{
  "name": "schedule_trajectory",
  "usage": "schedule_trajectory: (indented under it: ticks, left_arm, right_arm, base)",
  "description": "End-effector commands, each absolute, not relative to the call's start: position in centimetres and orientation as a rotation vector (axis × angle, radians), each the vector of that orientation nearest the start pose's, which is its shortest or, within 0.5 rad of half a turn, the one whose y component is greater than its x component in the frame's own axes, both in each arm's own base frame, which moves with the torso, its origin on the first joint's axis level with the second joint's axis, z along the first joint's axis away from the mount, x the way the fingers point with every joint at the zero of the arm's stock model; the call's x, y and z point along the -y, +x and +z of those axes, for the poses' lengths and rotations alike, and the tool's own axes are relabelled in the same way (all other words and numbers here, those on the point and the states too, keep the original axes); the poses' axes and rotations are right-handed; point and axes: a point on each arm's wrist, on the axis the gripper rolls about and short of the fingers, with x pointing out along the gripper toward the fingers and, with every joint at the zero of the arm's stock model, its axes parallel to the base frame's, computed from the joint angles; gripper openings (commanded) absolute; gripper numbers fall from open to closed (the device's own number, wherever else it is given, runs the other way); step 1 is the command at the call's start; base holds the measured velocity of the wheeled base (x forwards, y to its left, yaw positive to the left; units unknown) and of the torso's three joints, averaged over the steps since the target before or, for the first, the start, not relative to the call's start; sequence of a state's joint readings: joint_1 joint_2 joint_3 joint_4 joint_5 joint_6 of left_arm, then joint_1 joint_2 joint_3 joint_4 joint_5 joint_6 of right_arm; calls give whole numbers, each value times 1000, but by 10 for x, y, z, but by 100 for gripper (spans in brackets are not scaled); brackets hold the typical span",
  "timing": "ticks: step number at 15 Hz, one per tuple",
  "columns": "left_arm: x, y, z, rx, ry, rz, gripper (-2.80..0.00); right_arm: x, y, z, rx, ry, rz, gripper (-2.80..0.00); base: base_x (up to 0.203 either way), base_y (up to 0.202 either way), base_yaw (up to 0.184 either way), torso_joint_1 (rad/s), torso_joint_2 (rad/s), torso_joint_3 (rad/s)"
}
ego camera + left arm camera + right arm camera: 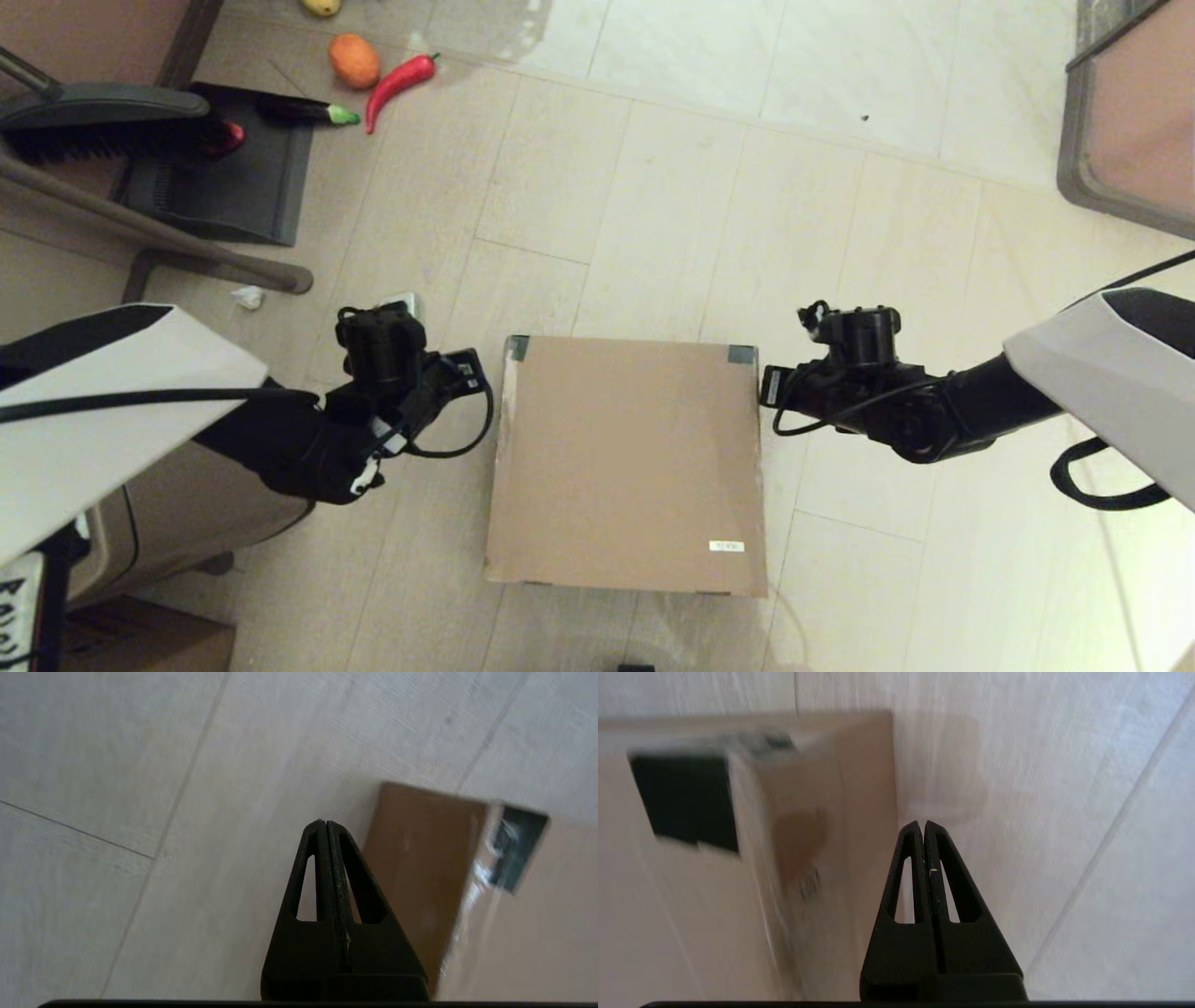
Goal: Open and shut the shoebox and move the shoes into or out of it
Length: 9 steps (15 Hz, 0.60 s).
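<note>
Head view: left end effector (471, 371) and right end effector (767, 385), fingers pressed together, empty, flank the shoebox (627, 464); lid down, lower centre, on the floor.

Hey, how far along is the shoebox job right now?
Nothing looks done yet: the shoebox sits on the floor with its lid flat and closed, and no shoes are visible. In hand: the left pincer and right pincer, both shut and empty, flank the box's far taped corners, one on each side. Left: opening the lid, moving the shoes, closing it.
</note>
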<state>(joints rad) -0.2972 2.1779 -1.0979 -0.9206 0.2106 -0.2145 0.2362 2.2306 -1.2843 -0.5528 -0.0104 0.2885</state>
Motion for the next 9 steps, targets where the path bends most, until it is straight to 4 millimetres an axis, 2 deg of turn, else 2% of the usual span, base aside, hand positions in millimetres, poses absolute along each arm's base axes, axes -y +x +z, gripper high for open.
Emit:
schedule_trajectory:
  ticks: [1,6,9]
  left_arm:
    - [119,402,101,-190,-168,-68,-280]
    - [127,409,76,-236,-158,-95,-280]
    - [130,416,64,-233,-157,-97,-280]
  right_arm:
    - [-105,423,104,-419,234,172,-280]
    - [-129,418,101,-438,219,234,-280]
    - [-137,422,96,-446,214,245,-280]
  base:
    - [0,0,0,0,0,0]
    - [0,0,0,0,0,0]
    - [0,0,0,0,0,0]
